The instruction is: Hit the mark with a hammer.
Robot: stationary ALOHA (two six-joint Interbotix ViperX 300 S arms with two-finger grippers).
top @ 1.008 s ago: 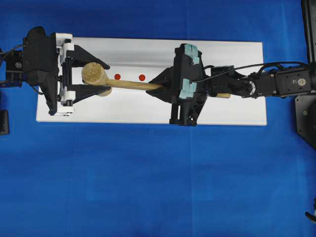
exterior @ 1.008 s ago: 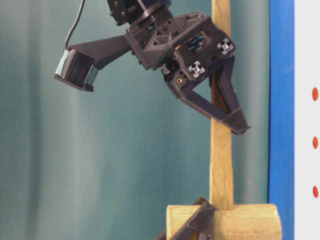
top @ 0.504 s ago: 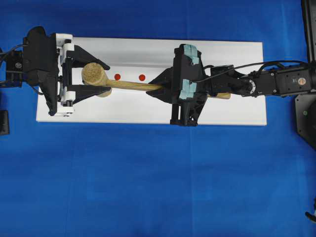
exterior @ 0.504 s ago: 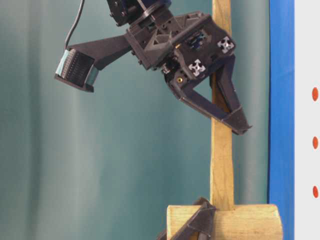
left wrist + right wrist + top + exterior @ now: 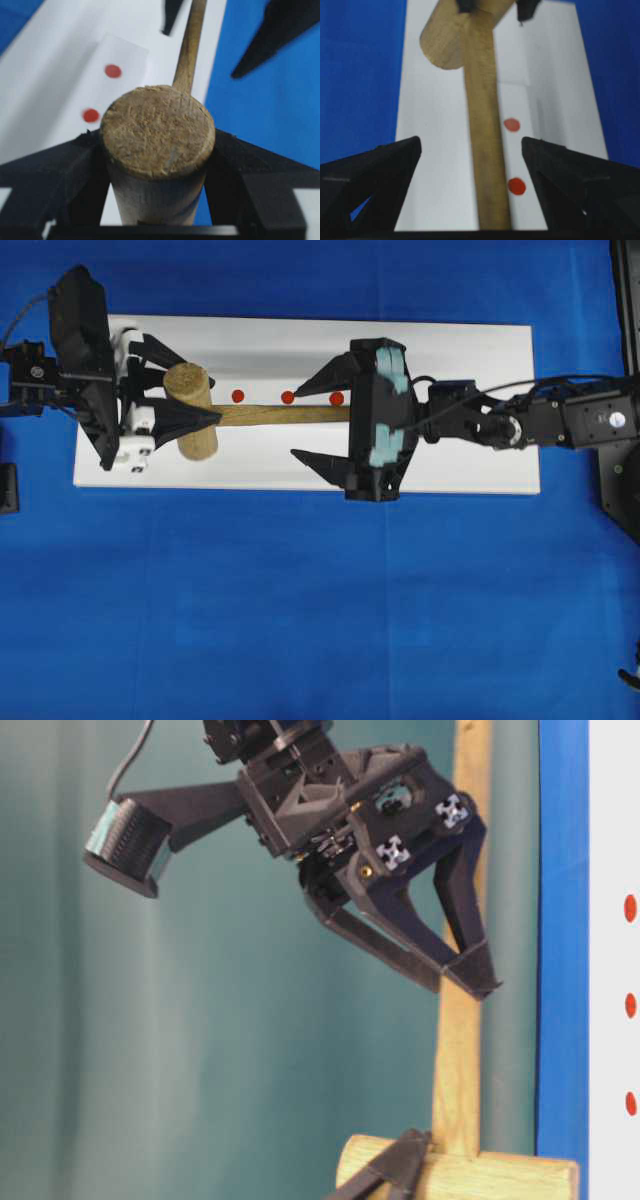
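The wooden hammer (image 5: 190,410) is held above the white board (image 5: 450,360), with its slim handle (image 5: 290,414) pointing right. My left gripper (image 5: 178,412) is shut on the hammer head, which fills the left wrist view (image 5: 157,130). My right gripper (image 5: 299,424) is open, one finger on each side of the handle and not touching it. In the right wrist view the handle (image 5: 485,140) runs between its fingers (image 5: 375,170). Three red marks (image 5: 288,397) sit in a row just beyond the handle. Two of the red marks (image 5: 516,186) show in the right wrist view.
The white board rests on a blue cloth (image 5: 300,610). In the table-level view the handle (image 5: 460,1020) leans a little and the right gripper (image 5: 455,982) straddles it. A black arm base (image 5: 625,480) stands at the right edge.
My right gripper has opened and let go of the handle. The left gripper has turned with the hammer head, which now shows its side. A third red mark has come into sight.
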